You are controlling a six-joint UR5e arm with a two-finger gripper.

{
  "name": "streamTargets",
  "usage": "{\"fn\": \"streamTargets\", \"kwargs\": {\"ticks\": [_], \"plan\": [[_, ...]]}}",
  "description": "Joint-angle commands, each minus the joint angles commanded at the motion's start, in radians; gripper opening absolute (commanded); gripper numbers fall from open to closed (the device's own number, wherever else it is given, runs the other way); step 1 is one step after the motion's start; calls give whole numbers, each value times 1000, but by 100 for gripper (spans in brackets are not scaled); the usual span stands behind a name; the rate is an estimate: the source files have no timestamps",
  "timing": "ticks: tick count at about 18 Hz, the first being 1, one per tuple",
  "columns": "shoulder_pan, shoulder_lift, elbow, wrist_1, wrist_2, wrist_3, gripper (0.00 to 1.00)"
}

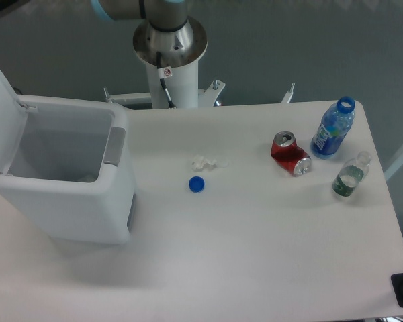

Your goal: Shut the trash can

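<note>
Trash can (67, 194) open, lid upright at left; I note cap (197, 184), wrapper (208, 162), crushed soda can (290, 154), two bottles (334, 129) well right. Fingers' state: cannot tell, mostly out of frame.

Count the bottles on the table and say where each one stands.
2. The blue bottle stands capped at the far right edge; the small clear bottle stands just in front of it. None seems hidden, though the trash can interior isn't fully visible.
</note>
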Motion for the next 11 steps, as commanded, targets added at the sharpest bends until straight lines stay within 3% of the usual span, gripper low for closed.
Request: {"fn": "streamTargets", "kwargs": {"ticks": [5,11], "plan": [[-54,-49,40,6,29,5,5],[-152,-89,55,0,201,6,5]]}}
